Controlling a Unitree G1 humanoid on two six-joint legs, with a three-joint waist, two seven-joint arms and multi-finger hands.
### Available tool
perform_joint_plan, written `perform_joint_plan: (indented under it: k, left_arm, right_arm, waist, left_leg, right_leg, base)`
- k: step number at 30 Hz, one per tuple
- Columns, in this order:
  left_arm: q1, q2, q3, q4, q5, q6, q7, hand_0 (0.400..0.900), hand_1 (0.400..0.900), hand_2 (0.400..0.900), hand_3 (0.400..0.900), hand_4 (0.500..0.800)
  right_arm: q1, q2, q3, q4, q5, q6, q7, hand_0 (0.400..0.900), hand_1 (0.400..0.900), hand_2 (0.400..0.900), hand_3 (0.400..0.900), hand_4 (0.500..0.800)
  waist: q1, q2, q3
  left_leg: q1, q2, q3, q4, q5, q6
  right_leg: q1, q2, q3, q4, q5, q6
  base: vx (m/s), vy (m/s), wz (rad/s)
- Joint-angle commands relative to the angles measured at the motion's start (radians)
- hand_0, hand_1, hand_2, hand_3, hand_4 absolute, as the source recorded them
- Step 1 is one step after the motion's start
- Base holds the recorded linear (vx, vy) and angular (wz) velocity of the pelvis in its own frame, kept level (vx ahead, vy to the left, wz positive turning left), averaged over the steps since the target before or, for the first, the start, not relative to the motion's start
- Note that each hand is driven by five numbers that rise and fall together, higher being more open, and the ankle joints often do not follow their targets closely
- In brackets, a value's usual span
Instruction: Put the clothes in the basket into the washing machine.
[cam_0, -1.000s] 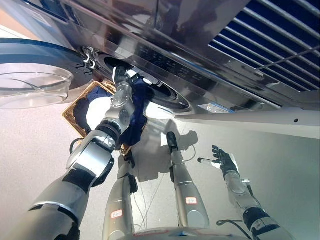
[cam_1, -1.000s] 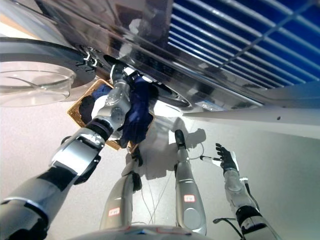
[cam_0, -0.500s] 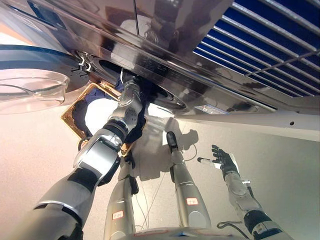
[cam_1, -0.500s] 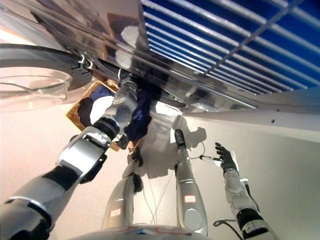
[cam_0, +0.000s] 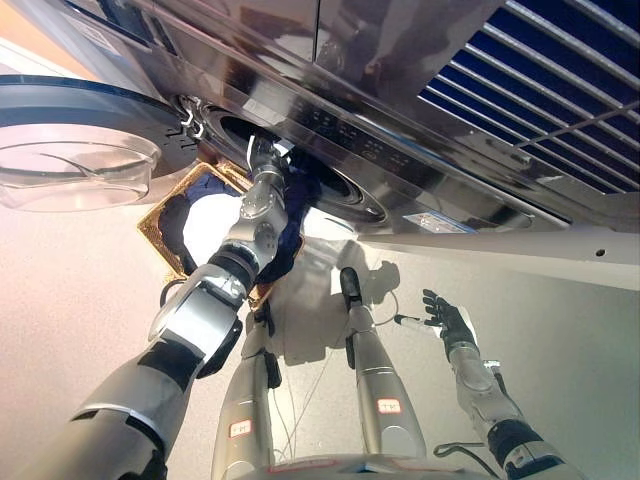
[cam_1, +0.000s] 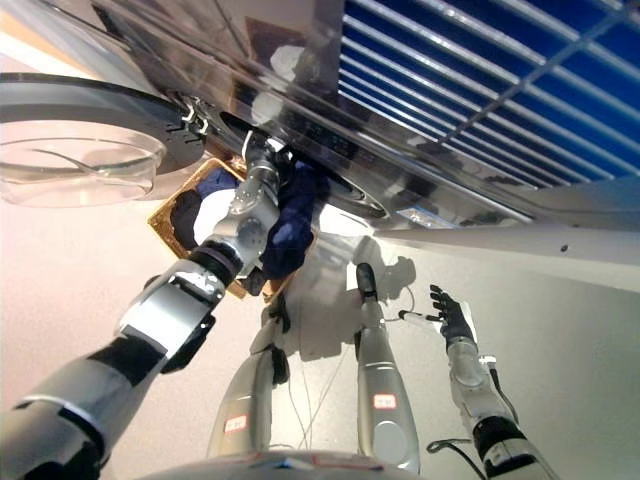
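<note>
Seen from above: washing machine (cam_0: 400, 60) standing in front, dark steel front, round drum opening (cam_0: 300, 170) facing the floor side, glass door (cam_0: 75, 150) swung wide to the left

Left arm stretched up to the drum mouth, left hand (cam_0: 262, 158) right at the rim of the opening, partly inside; fingers lost in the dark there, so cannot tell whether clenched or loose

Dark blue garment (cam_1: 295, 215) hanging from the lip of the opening, just beside the left forearm, draped down over the near edge of the basket; upper part at the drum mouth, lower part dangling outside, touching the arm

Wicker basket (cam_0: 160, 222) on the floor (cam_0: 60, 300) below the door, brown rim, a white piece of clothing (cam_0: 212, 222) and something dark lying inside

Right hand (cam_0: 447, 318) low at the right, well apart from machine and basket, held over bare floor, fingers spread and relaxed, grasping nothing

Blue slatted panel (cam_0: 560, 70) beyond the machine at upper right
</note>
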Motion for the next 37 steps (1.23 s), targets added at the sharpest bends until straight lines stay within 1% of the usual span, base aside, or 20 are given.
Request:
perform_joint_plan:
  k: [1, 6, 9, 11, 12, 15, 17, 20, 23, 28, 30, 31, 33, 37]
  left_arm:
    - [0.072, 0.002, 0.056, 0.015, 0.082, -0.07, -0.041, 0.9, 0.9, 0.9, 0.9, 0.8]
    - [0.18, 0.031, 0.088, 0.051, 0.114, -0.052, -0.062, 0.9, 0.9, 0.9, 0.9, 0.8]
    - [0.258, 0.052, 0.089, 0.027, 0.147, -0.044, -0.077, 0.9, 0.9, 0.9, 0.9, 0.8]
    - [0.307, 0.057, 0.093, 0.022, 0.17, -0.041, -0.085, 0.9, 0.9, 0.9, 0.9, 0.8]
    - [0.327, 0.058, 0.099, 0.035, 0.184, -0.036, -0.09, 0.9, 0.9, 0.9, 0.9, 0.8]
    - [0.406, 0.068, 0.097, 0.048, 0.282, -0.025, -0.089, 0.9, 0.9, 0.9, 0.9, 0.8]
    - [0.455, 0.074, 0.106, 0.082, 0.348, -0.016, -0.084, 0.9, 0.9, 0.9, 0.9, 0.8]
    - [0.524, 0.084, 0.113, 0.107, 0.44, -0.011, -0.078, 0.9, 0.9, 0.9, 0.9, 0.8]
    - [0.592, 0.089, 0.124, 0.131, 0.501, -0.006, -0.088, 0.9, 0.9, 0.9, 0.9, 0.8]
    - [0.697, 0.09, 0.114, 0.178, 0.682, 0.014, -0.101, 0.9, 0.9, 0.9, 0.9, 0.8]
    - [0.731, 0.093, 0.101, 0.203, 0.79, 0.021, -0.088, 0.9, 0.9, 0.9, 0.9, 0.8]
    - [0.751, 0.093, 0.103, 0.222, 0.821, 0.03, -0.087, 0.9, 0.9, 0.9, 0.9, 0.8]
    - [0.781, 0.089, 0.115, 0.271, 0.86, 0.036, -0.098, 0.9, 0.9, 0.9, 0.9, 0.8]
    - [0.832, 0.077, 0.166, 0.339, 0.854, 0.05, -0.12, 0.9, 0.9, 0.9, 0.9, 0.8]
  right_arm:
    - [0.088, -0.09, 0.026, 0.026, 0.026, -0.03, -0.026, 0.9, 0.9, 0.9, 0.9, 0.8]
    - [0.044, -0.084, 0.049, 0.051, 0.015, -0.025, -0.022, 0.9, 0.9, 0.9, 0.9, 0.8]
    - [0.03, -0.078, 0.054, 0.078, 0.008, -0.021, -0.019, 0.9, 0.9, 0.9, 0.9, 0.8]
    - [0.022, -0.071, 0.058, 0.098, -0.001, -0.019, -0.015, 0.9, 0.9, 0.9, 0.9, 0.8]
    - [0.016, -0.066, 0.062, 0.116, -0.007, -0.018, -0.014, 0.9, 0.9, 0.9, 0.9, 0.8]
    - [0.003, -0.057, 0.064, 0.16, -0.025, -0.012, -0.008, 0.9, 0.9, 0.9, 0.9, 0.8]
    - [0.0, -0.052, 0.06, 0.194, -0.043, -0.009, -0.004, 0.9, 0.9, 0.9, 0.9, 0.8]
    - [0.002, -0.055, 0.045, 0.238, -0.07, -0.006, 0.003, 0.9, 0.9, 0.9, 0.9, 0.8]
    - [0.009, -0.052, 0.026, 0.296, -0.096, -0.001, 0.012, 0.9, 0.9, 0.9, 0.9, 0.8]
    - [0.029, -0.021, 0.02, 0.426, -0.147, 0.013, 0.044, 0.9, 0.9, 0.9, 0.9, 0.8]
    - [0.037, 0.0, 0.008, 0.473, -0.153, 0.018, 0.052, 0.9, 0.9, 0.9, 0.9, 0.8]
    - [0.043, 0.011, -0.002, 0.499, -0.154, 0.02, 0.054, 0.9, 0.9, 0.9, 0.9, 0.8]
    - [0.055, 0.033, -0.016, 0.532, -0.159, 0.024, 0.064, 0.9, 0.9, 0.9, 0.9, 0.8]
    - [0.083, 0.06, -0.038, 0.568, -0.163, 0.033, 0.082, 0.9, 0.9, 0.9, 0.9, 0.8]
  waist:
    - [0.0, 0.018, -0.133]
    - [0.023, -0.008, -0.133]
    - [0.042, -0.021, -0.143]
    - [0.054, -0.027, -0.151]
    - [0.059, -0.03, -0.155]
    - [0.081, -0.035, -0.17]
    - [0.097, -0.033, -0.18]
    - [0.116, -0.024, -0.193]
    - [0.13, -0.015, -0.211]
    - [0.15, -0.005, -0.261]
    - [0.156, -0.002, -0.276]
    - [0.159, -0.001, -0.284]
    - [0.162, 0.0, -0.3]
    - [0.167, 0.003, -0.329]
  left_leg:
    - [-0.019, 0.059, -0.098, 0.011, 0.0, -0.044]
    - [0.014, 0.066, -0.109, 0.014, -0.006, -0.046]
    - [0.041, 0.068, -0.12, 0.011, -0.01, -0.045]
    - [0.067, 0.065, -0.125, 0.009, -0.014, -0.044]
    - [0.082, 0.064, -0.126, 0.008, -0.017, -0.044]
    - [0.139, 0.058, -0.131, -0.002, -0.021, -0.043]
    - [0.19, 0.056, -0.135, -0.014, -0.022, -0.043]
    - [0.263, 0.052, -0.141, -0.038, -0.018, -0.043]
    - [0.328, 0.053, -0.153, -0.077, -0.009, -0.044]
    - [0.407, 0.056, -0.169, -0.141, 0.006, -0.045]
    - [0.432, 0.054, -0.175, -0.153, 0.005, -0.044]
    - [0.443, 0.051, -0.176, -0.157, 0.006, -0.043]
    - [0.463, 0.049, -0.177, -0.172, 0.006, -0.043]
    - [0.48, 0.05, -0.176, -0.202, 0.016, -0.046]
  right_leg:
    - [0.05, 0.032, -0.03, -0.003, 0.004, -0.065]
    - [0.101, 0.031, -0.065, -0.007, -0.001, -0.064]
    - [0.137, 0.029, -0.082, -0.01, -0.006, -0.061]
    - [0.164, 0.03, -0.09, -0.008, -0.012, -0.06]
    - [0.179, 0.032, -0.092, -0.006, -0.017, -0.06]
    - [0.232, 0.033, -0.101, 0.005, -0.032, -0.058]
    - [0.277, 0.034, -0.106, 0.013, -0.046, -0.056]
    - [0.34, 0.032, -0.119, 0.016, -0.062, -0.055]
    - [0.395, 0.028, -0.137, 0.004, -0.069, -0.053]
    - [0.474, 0.02, -0.166, -0.034, -0.076, -0.047]
    - [0.498, 0.02, -0.172, -0.038, -0.081, -0.048]
    - [0.509, 0.022, -0.176, -0.039, -0.082, -0.047]
    - [0.529, 0.025, -0.177, -0.049, -0.084, -0.048]
    - [0.547, 0.031, -0.185, -0.074, -0.085, -0.049]
  base:
    - [-0.01, 0.032, 0.13]
    - [-0.01, 0.028, 0.11]
    - [0.01, 0.022, 0.11]
    - [0.03, 0.028, 0.11]
    - [0.04, 0.027, 0.08]
    - [0.06, 0.029, 0.11]
    - [0.08, 0.029, 0.15]
    - [0.06, 0.019, 0.16]
    - [0.06, 0.012, 0.19]
    - [0.07, 0.003, 0.2]
    - [0.05, 0.003, 0.13]
    - [0.04, 0.0, 0.09]
    - [0.04, 0.001, 0.04]
    - [0.0, 0.001, 0.03]
